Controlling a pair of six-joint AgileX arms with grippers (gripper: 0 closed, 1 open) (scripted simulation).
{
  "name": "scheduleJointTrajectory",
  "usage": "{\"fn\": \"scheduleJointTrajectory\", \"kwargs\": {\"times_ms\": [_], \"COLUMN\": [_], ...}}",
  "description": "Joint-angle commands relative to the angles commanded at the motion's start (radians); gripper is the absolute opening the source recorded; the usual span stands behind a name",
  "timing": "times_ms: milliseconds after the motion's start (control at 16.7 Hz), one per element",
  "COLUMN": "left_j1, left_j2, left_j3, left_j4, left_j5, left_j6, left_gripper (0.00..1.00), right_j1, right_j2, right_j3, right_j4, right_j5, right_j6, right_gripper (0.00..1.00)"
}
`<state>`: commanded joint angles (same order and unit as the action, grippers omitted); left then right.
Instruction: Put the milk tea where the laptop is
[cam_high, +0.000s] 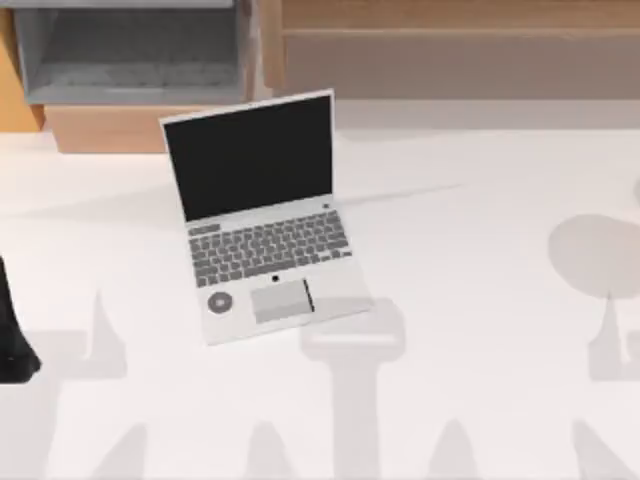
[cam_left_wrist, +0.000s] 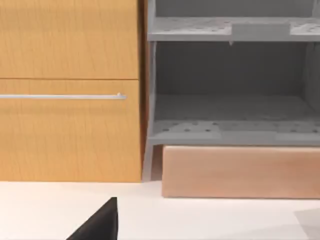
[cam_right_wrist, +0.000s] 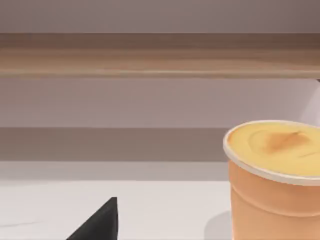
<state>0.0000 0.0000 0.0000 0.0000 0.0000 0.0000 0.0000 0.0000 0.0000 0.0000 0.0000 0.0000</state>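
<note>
Top view puts the small silver-white laptop with its black screen, grey keyboard and round grey sticker open on the white table, left of centre and turned slightly askew. At that view's left edge I see a dark part of my left arm; whether its jaws stand apart or together I cannot tell. The left wrist view faces a wooden cabinet beside a grey shelf unit, both at the back of the table.

The round orange-tan cup of milk tea, cream-yellow on top, stands upright on the table close before my right wrist camera. I cannot tell the right jaws' state either.

In my judgement the step in hand is the approach and grasp with the right arm. I would take the cup around its body, keep it upright throughout, and carry it across to the laptop without knocking the raised screen.
</note>
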Motion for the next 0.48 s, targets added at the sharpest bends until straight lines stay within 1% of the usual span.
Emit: {"fn": "scheduleJointTrajectory", "kwargs": {"times_ms": [240, 480], "left_j1": [0.000, 0.000], "left_j2": [0.000, 0.000], "left_j3": [0.000, 0.000], "left_j4": [0.000, 0.000], "left_j5": [0.000, 0.000], "left_j6": [0.000, 0.000], "left_gripper": [1.00, 1.00], "right_j1": [-0.006, -0.045], "right_j2": [0.031, 0.212], "right_j3": [0.001, 0.007], "right_j4": [0.025, 0.178], "right_j5": [-0.008, -0.051], "right_j6": [0.000, -0.003], "right_gripper": [1.00, 1.00]}}
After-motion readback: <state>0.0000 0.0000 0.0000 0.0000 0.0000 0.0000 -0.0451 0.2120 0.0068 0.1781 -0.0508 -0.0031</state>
